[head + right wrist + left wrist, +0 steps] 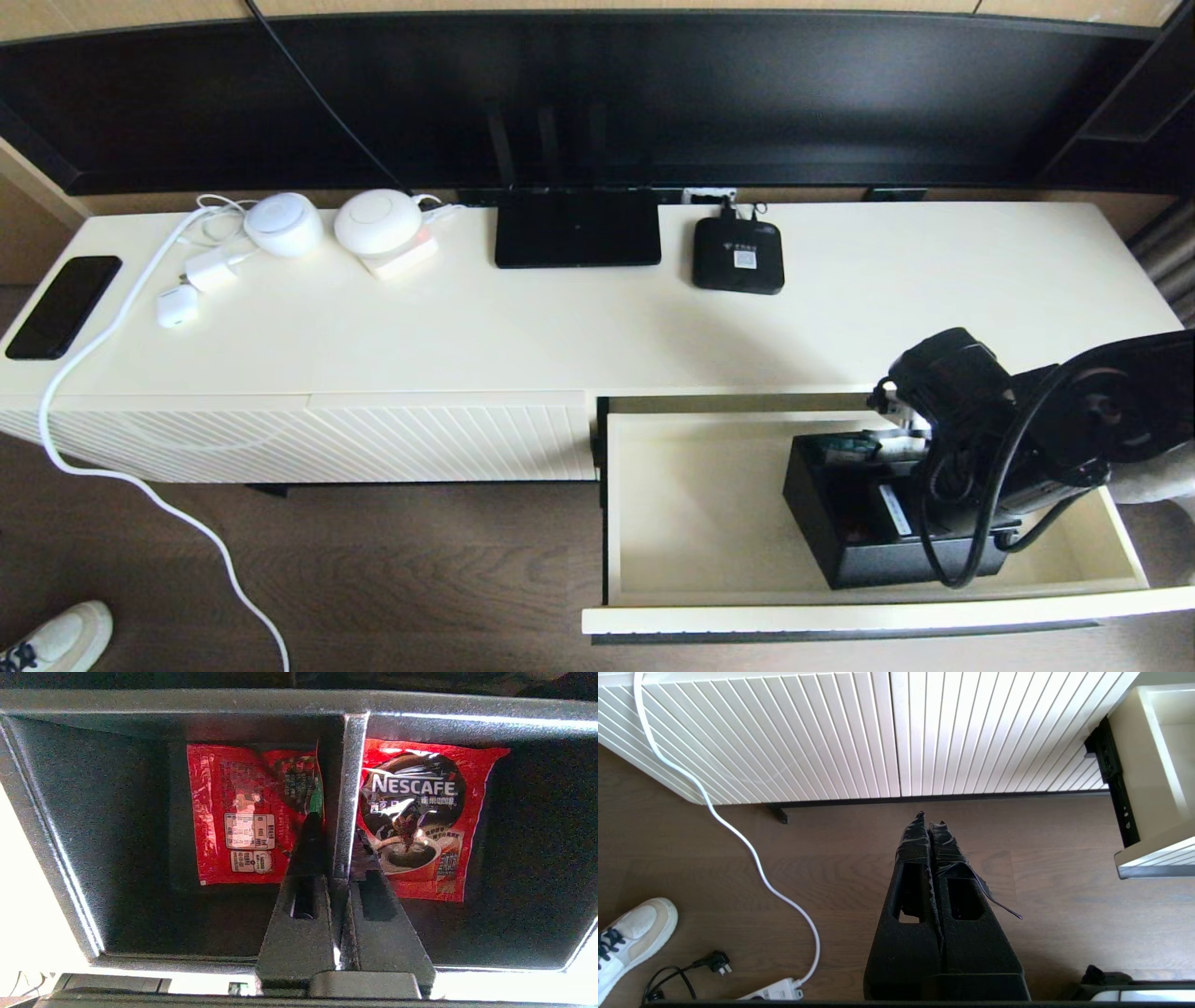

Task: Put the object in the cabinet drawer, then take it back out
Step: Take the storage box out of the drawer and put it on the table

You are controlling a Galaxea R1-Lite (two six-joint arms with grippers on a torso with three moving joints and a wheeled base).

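The box [859, 532] sits inside the pulled-out drawer [691, 504], toward its right half, on the cream floor. The right gripper [343, 858] reaches down into it, clenched on the thin divider [348, 788] between the two square compartments, one finger on each side. A red coffee packet [416, 816] lies in one compartment and another red packet [243, 812] in the other. The left gripper [930, 826] hangs clenched above the wood floor [1064, 914], holding nothing, before the ribbed panel [831, 732].

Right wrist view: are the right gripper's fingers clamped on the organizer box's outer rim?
No. The right gripper is shut on the divider wall between the organizer box's two square compartments, each holding a red packet.
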